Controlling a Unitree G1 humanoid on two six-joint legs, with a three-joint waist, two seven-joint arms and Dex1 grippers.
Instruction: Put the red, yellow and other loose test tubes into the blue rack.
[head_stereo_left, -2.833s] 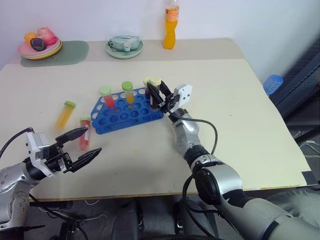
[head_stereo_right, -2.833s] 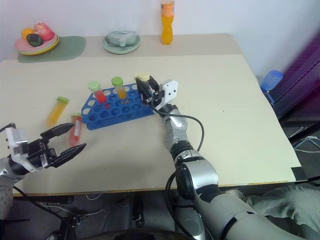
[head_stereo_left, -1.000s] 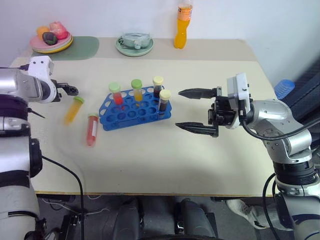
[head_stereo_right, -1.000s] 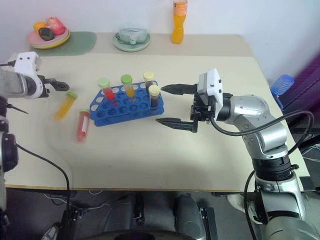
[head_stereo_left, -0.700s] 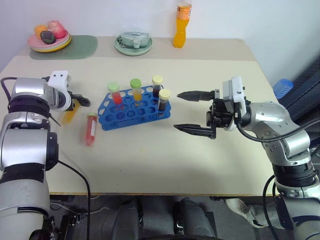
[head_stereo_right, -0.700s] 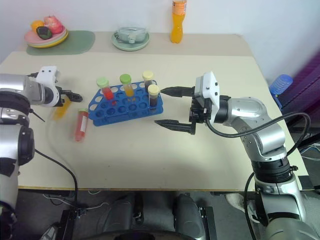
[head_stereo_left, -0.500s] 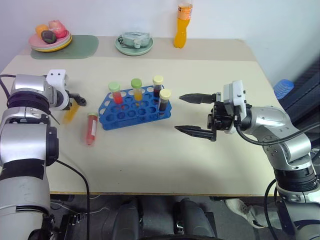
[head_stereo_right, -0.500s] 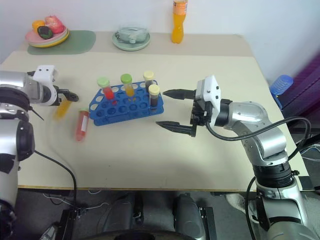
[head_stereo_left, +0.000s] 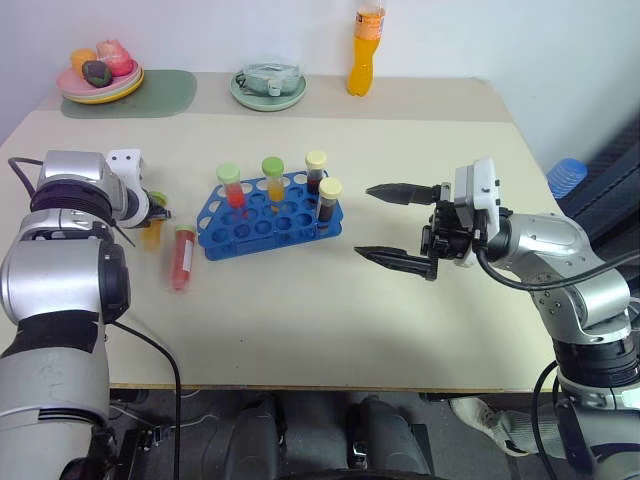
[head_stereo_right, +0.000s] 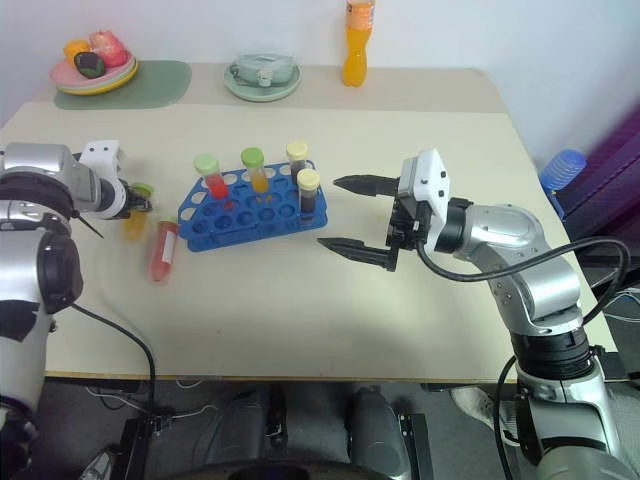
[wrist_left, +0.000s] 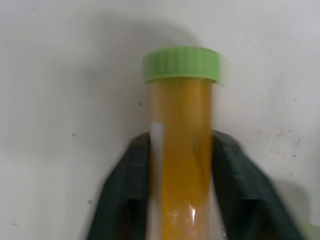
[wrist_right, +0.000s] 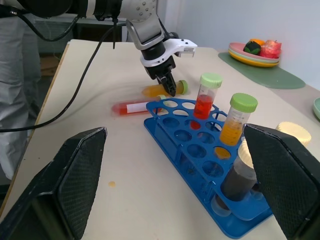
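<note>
Your left gripper is clenched on the yellow tube, lying on the table left of the blue rack. The red tube lies just nearer, beside the rack. Your right gripper hangs released, right of the rack. A bottle, a bowl and a fruit plate stand far off.

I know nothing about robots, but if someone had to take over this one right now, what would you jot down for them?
Left gripper: shut on the yellow tube, which lies on the table left of the blue rack.
Right gripper: open, holding nothing, hovering right of the rack.
Done: four tubes stand in the rack.
Left: lift the yellow tube into a free hole, then the red tube, which lies loose beside the rack.
</note>
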